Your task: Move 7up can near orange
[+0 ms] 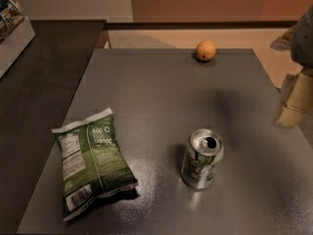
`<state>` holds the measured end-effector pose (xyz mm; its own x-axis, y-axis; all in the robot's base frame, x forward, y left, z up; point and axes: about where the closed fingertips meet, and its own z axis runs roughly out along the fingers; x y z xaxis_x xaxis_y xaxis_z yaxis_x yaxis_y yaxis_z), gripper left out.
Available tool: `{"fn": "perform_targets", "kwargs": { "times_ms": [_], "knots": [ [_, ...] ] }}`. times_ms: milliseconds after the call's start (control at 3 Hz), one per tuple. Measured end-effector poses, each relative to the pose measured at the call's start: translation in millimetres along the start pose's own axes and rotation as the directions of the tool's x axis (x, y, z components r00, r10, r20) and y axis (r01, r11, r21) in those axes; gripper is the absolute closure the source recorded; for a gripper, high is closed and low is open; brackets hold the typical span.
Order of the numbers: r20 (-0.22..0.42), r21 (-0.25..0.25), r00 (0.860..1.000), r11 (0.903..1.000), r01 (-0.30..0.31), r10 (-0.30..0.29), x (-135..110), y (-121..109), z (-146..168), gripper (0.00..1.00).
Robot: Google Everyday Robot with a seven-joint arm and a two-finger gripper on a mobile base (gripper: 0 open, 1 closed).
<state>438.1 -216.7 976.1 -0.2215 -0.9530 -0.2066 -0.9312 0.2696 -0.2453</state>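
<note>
Where the 7up can (202, 159) stands: upright on the dark grey table (161, 92), in the near half and a little right of centre, with its shiny top and open mouth facing up.
Can markings: silver side with green and red print.
Orange (206, 50): at the far edge of the same table, almost straight behind the can and well apart from it, with bare tabletop between the two.
Chip bag (91, 160): green, lying flat at the near left of the table with its white-printed side up, apart from the can.
Gripper (295, 99): pale and blurred at the right edge of the view, by the table's right side, well clear of both can and orange; it holds neither.
Claw state: released.
Left side: a darker counter (44, 82) adjoins the table, with a white box (14, 38) at its far left.
</note>
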Motion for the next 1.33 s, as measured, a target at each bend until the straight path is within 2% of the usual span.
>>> {"fn": "perform_targets", "kwargs": {
  "times_ms": [667,1333],
  "knots": [
    [0.000,0.000,1.000,1.0000,0.000,0.000,0.0,0.0,0.0,0.00],
    [0.073,-0.037,0.996,0.9975,0.060,-0.057,-6.2,21.7,5.7,0.00]
  ]
}}
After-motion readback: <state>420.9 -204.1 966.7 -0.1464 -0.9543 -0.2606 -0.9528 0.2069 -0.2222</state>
